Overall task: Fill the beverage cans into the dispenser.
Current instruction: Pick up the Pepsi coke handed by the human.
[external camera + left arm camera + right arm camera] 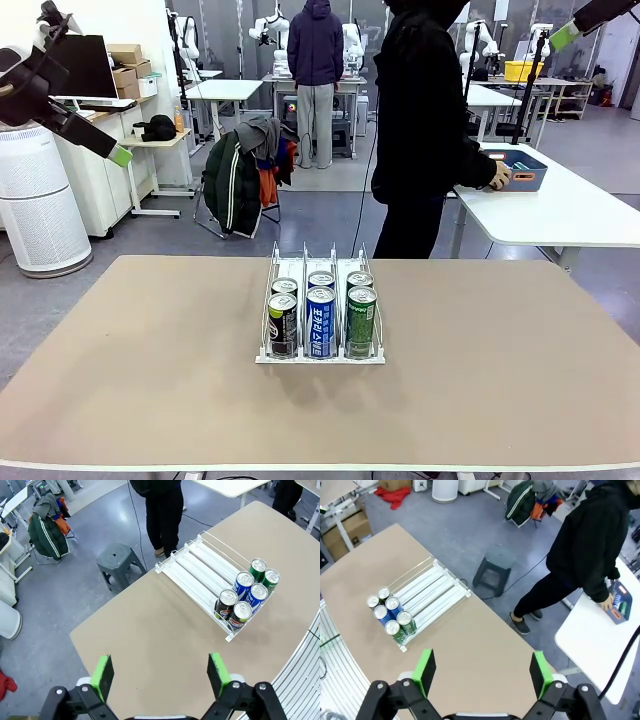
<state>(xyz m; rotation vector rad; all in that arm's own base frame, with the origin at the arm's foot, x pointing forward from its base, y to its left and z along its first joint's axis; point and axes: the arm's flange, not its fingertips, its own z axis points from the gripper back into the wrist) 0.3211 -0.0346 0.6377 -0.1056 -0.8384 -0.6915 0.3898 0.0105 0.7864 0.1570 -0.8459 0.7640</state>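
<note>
– Green pads first: how do the grippers stand?

– I see the left gripper (160,674) with its jaws wide apart and nothing between them, hanging high above the table (150,630). The right gripper (482,671) reads the same: jaws wide, nothing held, high over the table from the other side.

– Location of the dispenser?

– I find the dispenser (320,358) near the middle of the table, flat on the tan top, well apart from both grippers. Its three lanes run away from me towards the far edge.

– Contents?

– I count six cans, all upright, two per lane, one behind the other, bunched at the near end. The left lane holds the black-and-yellow-green cans (283,325), the middle lane the blue cans (321,322), the right lane the green cans (361,320). In both wrist views the far stretch of each lane shows as white track.

– Past the table?

– A person (425,130) in dark clothes stands just beyond the far edge, turned towards a white side table (560,215), with one hand (497,176) on a blue bin (527,168) there. A grey stool (120,562) stands on the floor near the person's feet. Farther back, a jacket (235,185) hangs over a chair.
</note>
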